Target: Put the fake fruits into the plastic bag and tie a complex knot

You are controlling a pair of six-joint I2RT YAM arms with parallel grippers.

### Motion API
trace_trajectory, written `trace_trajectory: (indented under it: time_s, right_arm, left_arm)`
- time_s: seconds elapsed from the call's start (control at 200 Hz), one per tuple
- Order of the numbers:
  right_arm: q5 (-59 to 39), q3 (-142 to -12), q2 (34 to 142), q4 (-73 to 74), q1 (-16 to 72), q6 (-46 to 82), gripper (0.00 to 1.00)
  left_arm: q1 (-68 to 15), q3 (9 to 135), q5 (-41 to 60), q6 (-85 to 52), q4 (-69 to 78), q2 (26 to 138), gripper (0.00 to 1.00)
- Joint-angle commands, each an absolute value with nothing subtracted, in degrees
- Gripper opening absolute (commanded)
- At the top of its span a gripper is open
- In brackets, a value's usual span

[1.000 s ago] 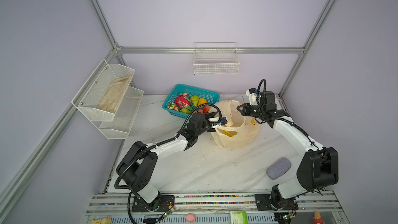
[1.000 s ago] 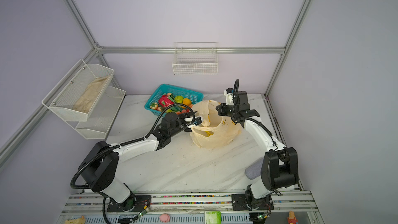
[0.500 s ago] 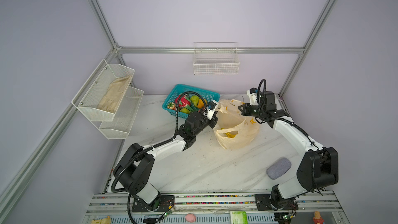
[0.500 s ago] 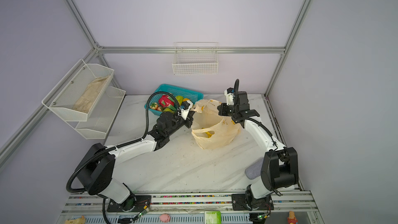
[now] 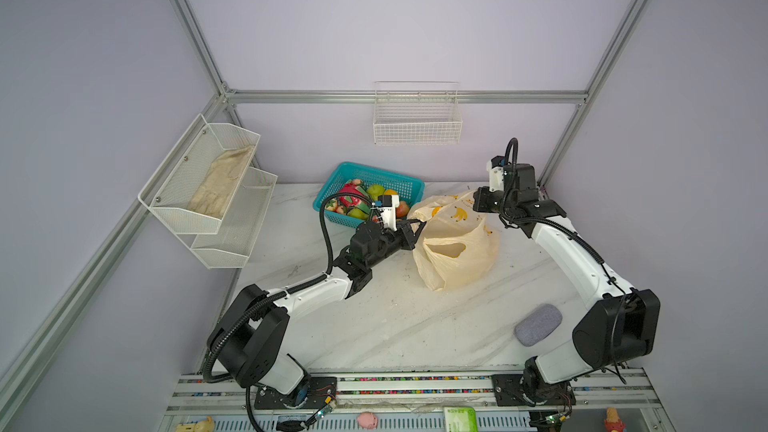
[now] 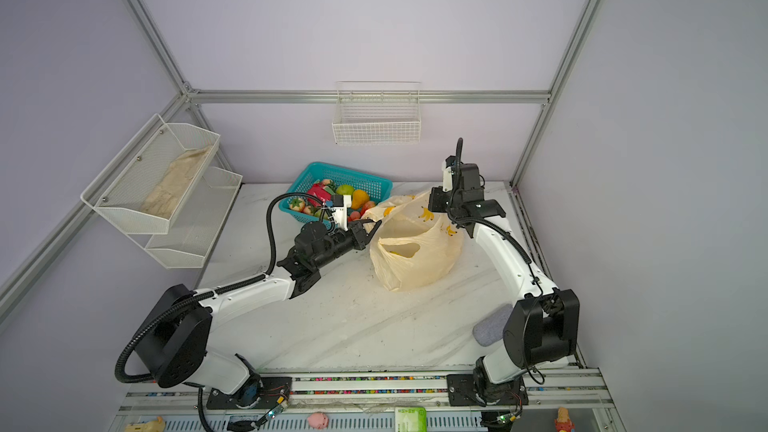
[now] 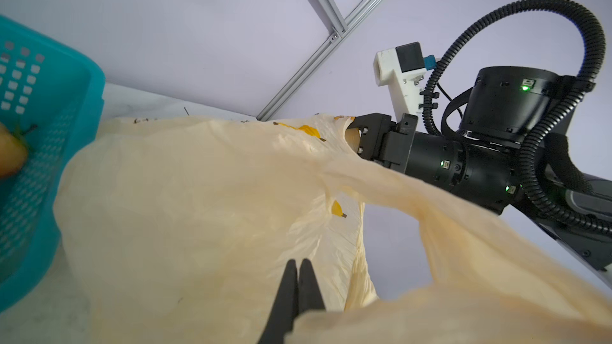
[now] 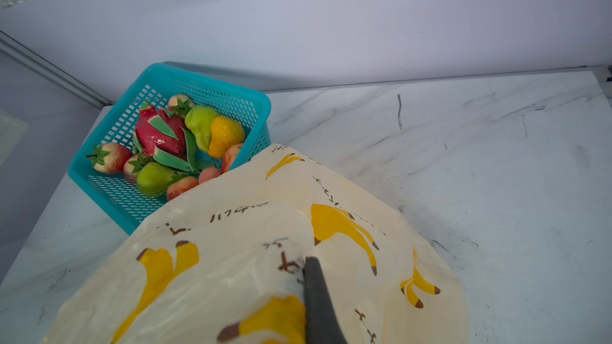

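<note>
Thin bag pinched at both sides of its mouth, fruit waiting in the basket.

The plastic bag [image 5: 457,251] slumps mid-table, just right of the teal basket [image 5: 409,185] that holds most of the fake fruits [image 8: 165,140]. The left gripper [image 5: 417,224] has its jaws together on the bag's left rim, and the right gripper [image 5: 474,203] is clamped on the far-right rim. The film looks light, limp and slippery, and probably tears if tugged, so bunched rim or handle strips should hold best.

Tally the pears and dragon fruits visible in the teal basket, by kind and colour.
Green pears: 2
Orange pear: 1
Dragon fruit: 1
Total: 4
</note>
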State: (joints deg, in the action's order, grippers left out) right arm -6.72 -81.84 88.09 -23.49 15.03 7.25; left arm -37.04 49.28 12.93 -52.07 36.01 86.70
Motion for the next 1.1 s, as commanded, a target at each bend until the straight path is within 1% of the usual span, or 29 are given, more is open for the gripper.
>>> trace_trajectory:
  time_s: [0.0,0.06,0.105,0.235,0.34,0.455,0.59,0.65,0.825,0.955,1.04,1.095]
  right_arm:
    - [1.8,-84.26,90.68,-27.61,18.17,4.13,0.0]
    - [4.73,-84.9,91.91,-28.23,19.66,3.58,0.0]
    - [6.57,-85.35,92.84,-28.96,20.51,3.42,0.03]
    - [11.22,-85.32,93.87,-31.0,22.09,3.15,0.18]
    - [11.72,-83.13,92.78,-30.91,22.29,3.08,0.26]
    - [8.26,-81.03,91.66,-29.54,22.28,3.24,0.32]
    - [-1.93,-78.45,90.57,-25.97,22.24,5.27,0.36]
    - [-5.34,-77.91,90.35,-24.89,22.19,5.54,0.42]
    - [-7.17,-75.66,89.85,-23.32,23.14,6.48,0.54]
    - [-4.38,-73.68,88.76,-22.88,26.31,7.47,0.67]
    - [2.1,-73.52,88.52,-24.98,28.51,7.8,0.72]
    - [6.83,-73.45,88.23,-26.67,29.77,7.99,0.74]
  left_arm:
    - [-35.07,44.99,13.75,-60.81,42.5,86.69,0.0]
    - [-34.1,43.54,12.99,-60.67,42.36,86.67,0.0]
    - [-33.31,42.56,12.62,-60.17,42.19,86.49,0.0]
    - [-30.6,40.82,11.95,-58.1,40.37,85.7,0.0]
    - [-28.65,40.34,11.87,-56.37,38.55,85.45,0.0]
    - [-27.14,40.26,11.95,-54.7,37.27,85.99,0.0]
    - [-26.01,39.92,11.79,-53.86,36.56,86.74,0.0]
    - [-25.69,39.8,11.49,-53.4,36.28,86.81,0.0]
    - [-25.62,39.54,11.29,-52.47,36.16,86.4,0.0]
    - [-25.58,39.81,12.21,-52.29,36.13,86.49,0.0]
    - [-25.62,39.9,12.43,-52.31,36.05,86.34,0.0]
    - [-25.56,39.92,12.63,-52.3,35.87,86.09,0.0]
